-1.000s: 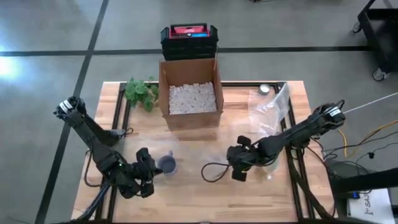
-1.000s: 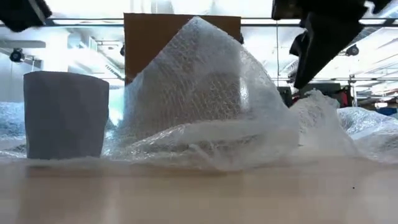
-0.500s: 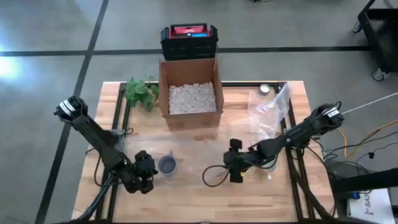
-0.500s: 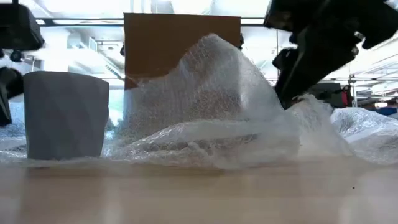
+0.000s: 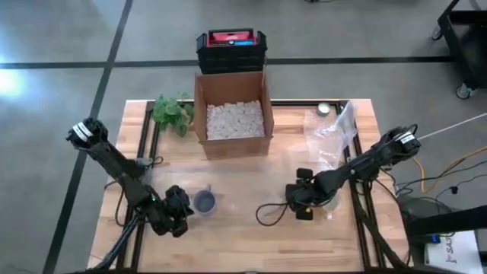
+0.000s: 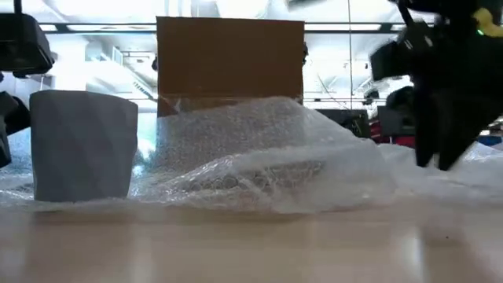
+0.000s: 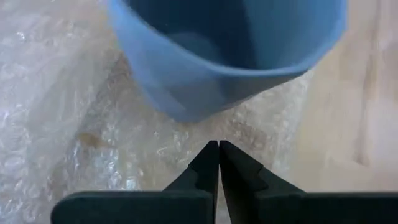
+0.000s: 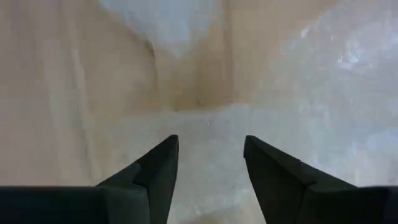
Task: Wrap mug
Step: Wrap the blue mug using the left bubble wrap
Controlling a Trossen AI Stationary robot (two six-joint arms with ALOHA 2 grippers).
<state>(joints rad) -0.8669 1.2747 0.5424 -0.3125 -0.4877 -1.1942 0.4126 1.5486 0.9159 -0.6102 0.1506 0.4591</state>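
High view: we look straight down on a wooden table point(image 5: 228, 243). A blue mug point(image 5: 205, 201) stands upright near the front-left, on a clear sheet of bubble wrap point(image 5: 236, 186) spread across the middle. The left pincer point(image 5: 181, 205) sits low just beside the mug, on its left. The right pincer point(image 5: 301, 199) is down at the wrap's right edge, well apart from the mug. At the back stands an open cardboard box point(image 5: 231, 114) w/ white packing fill, a green plant point(image 5: 171, 112) to its left, a black and red case point(image 5: 231, 49) behind it. A loose clear plastic bag point(image 5: 333, 137) lies at the right.

Low view: mug point(image 6: 84, 145) upright at the left; wrap point(image 6: 267, 157) lies in a low rumpled mound beside it, box point(image 6: 230, 59) behind. A dark arm hangs at the right.

Left wrist view: we see the left pincer point(image 7: 218, 149) w/ fingertips pressed together, nothing between them; mug point(image 7: 227, 56) just ahead, resting on wrap point(image 7: 56, 118).

Right wrist view: right pincer point(image 8: 210, 149) has fingers apart, empty, over wrap point(image 8: 336, 74) and bare table point(image 8: 74, 81).
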